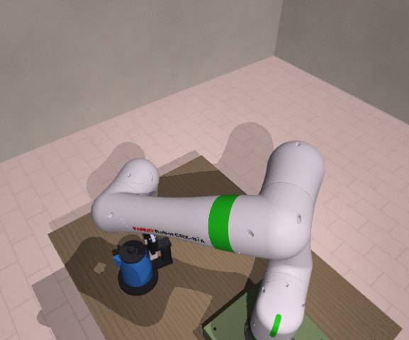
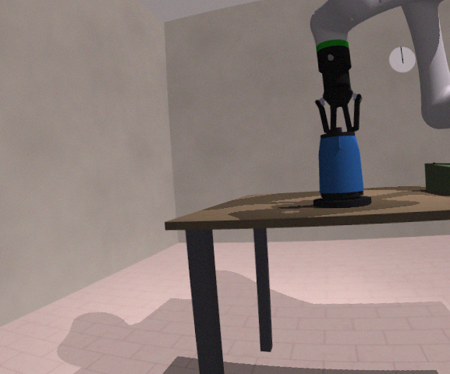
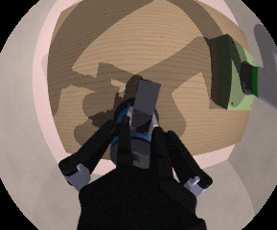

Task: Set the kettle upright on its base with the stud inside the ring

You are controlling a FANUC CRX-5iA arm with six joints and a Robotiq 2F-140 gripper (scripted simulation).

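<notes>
The blue kettle (image 1: 135, 270) with a black lid stands upright on its round black base (image 1: 138, 289) near the table's left side. In the side view the kettle (image 2: 340, 164) rests on the base (image 2: 341, 201) with no gap showing. The stud and ring are hidden under the kettle. My gripper (image 2: 338, 129) points straight down and is shut on the kettle's side handle. In the wrist view the fingers close around the dark handle, with the blue kettle (image 3: 136, 136) just showing below.
The wooden table (image 2: 321, 209) carries the robot's green pedestal (image 2: 448, 178) at the right. The table's left edge (image 2: 168, 224) lies well left of the kettle. The arm's long link (image 1: 204, 219) passes above the kettle.
</notes>
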